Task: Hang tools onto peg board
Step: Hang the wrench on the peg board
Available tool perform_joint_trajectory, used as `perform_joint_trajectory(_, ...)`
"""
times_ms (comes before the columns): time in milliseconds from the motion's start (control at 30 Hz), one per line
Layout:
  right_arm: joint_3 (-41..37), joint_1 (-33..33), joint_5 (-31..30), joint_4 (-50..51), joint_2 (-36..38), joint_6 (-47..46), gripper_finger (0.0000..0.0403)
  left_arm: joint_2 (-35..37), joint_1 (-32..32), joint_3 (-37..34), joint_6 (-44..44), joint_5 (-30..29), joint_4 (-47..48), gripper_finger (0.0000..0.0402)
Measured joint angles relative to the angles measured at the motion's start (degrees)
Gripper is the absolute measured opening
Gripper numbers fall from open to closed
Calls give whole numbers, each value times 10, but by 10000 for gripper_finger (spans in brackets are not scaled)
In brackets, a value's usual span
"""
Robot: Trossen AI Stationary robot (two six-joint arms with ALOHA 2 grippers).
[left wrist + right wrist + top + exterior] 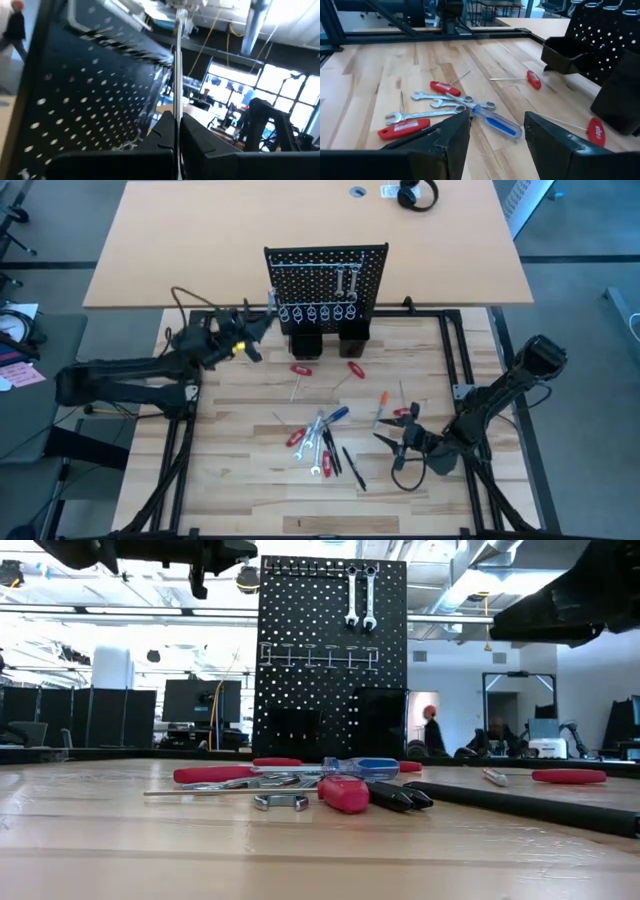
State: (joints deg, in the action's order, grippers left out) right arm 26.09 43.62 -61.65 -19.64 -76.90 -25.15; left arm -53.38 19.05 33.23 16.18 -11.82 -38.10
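The black peg board (325, 280) stands upright at the table's far middle, with two silver wrenches (360, 595) hanging on it above a row of ring hooks (318, 312). My left gripper (258, 325) is at the board's left edge, raised, shut on a silver wrench (177, 75). The loose tools (322, 438) lie flat on the table: wrenches, a blue-handled screwdriver (497, 124) and red-handled pieces (402, 129). Right of that pile, low over the table, my right gripper (400, 442) is open and holds nothing. My left gripper pinches the silver wrench by its shank (176, 117) between its two fingers. The wrench lies along the fingers and sticks out past their tips, its free end (181, 15) close to the peg board. It is lifted clear of the table.
Two black box holders (328, 342) stand at the board's foot. Red-handled tools (300, 370) (355, 370) lie in front of them, and an orange-handled screwdriver (381, 405) lies near my right gripper. Headphones (417, 194) sit on the far desk. Black frame rails (465, 360) border the table.
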Motion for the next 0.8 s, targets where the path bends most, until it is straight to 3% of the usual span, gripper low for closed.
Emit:
perform_joint_trajectory(367, 0, -10, 16, -6, -1, 16, 191, -49, 115, 30, 80, 80, 11, 0)
perform_joint_trajectory(800, 0, -10, 18, -6, -1, 17, 191, -65, 125, 30, 105, 121, -34, 0)
